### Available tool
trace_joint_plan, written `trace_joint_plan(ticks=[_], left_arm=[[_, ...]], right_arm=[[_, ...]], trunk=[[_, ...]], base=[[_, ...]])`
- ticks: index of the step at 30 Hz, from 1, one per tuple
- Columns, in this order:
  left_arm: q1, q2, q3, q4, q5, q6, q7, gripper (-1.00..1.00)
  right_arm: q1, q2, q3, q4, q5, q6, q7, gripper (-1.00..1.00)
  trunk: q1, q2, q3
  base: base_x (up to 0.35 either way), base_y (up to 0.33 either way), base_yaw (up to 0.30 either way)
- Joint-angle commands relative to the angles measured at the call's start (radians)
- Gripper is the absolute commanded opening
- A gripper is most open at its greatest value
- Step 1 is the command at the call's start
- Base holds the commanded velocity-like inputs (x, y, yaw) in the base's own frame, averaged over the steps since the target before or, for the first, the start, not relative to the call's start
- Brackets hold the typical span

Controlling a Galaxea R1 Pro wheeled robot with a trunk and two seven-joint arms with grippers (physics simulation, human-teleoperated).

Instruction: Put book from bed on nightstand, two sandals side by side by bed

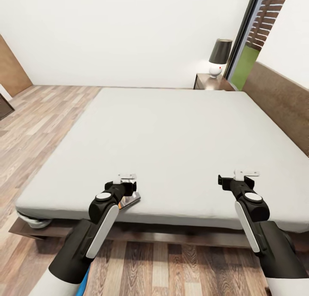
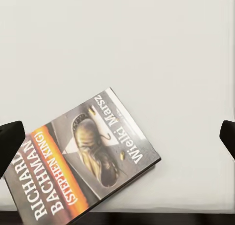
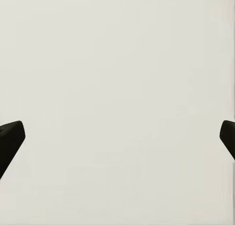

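Book at the bed's near edge, under your left pincer

The book [image 2: 83, 164], thin, stiff and glossy, lies flat low in the frame at the bed's [image 1: 171, 133] edge; take it by the overhanging edge, since it may slip. Left pincer [image 1: 127, 176] and right pincer [image 1: 246, 174] hang spread, empty. The nightstand [image 1: 210, 82] sits upper right; nothing blocks the mattress.
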Motion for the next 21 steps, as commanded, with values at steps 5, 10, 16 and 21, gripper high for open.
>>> trace_joint_plan(ticks=[5,10,16,21], left_arm=[[0.002,0.0,0.0,-0.001,0.011,0.002,0.01,1.0],[0.003,-0.001,-0.004,0.0,0.012,0.002,0.01,1.0],[0.004,-0.002,-0.007,0.0,0.012,0.002,0.01,1.0],[0.004,0.0,-0.008,0.0,0.011,0.002,0.01,1.0]], right_arm=[[-0.001,-0.001,0.002,-0.001,-0.01,0.004,-0.009,1.0],[-0.001,-0.001,0.002,-0.002,-0.01,0.005,-0.009,1.0],[-0.001,-0.001,0.002,-0.002,-0.01,0.021,-0.009,1.0],[-0.001,-0.001,0.001,-0.002,-0.011,0.025,-0.009,1.0]], trunk=[[-0.019,0.035,0.023],[-0.038,0.07,0.045],[-0.061,0.112,0.071],[-0.081,0.147,0.093]], base=[[0.0,0.0,0.079],[0.0,0.0,0.173],[0.0,0.0,0.207],[0.0,0.0,0.183]])
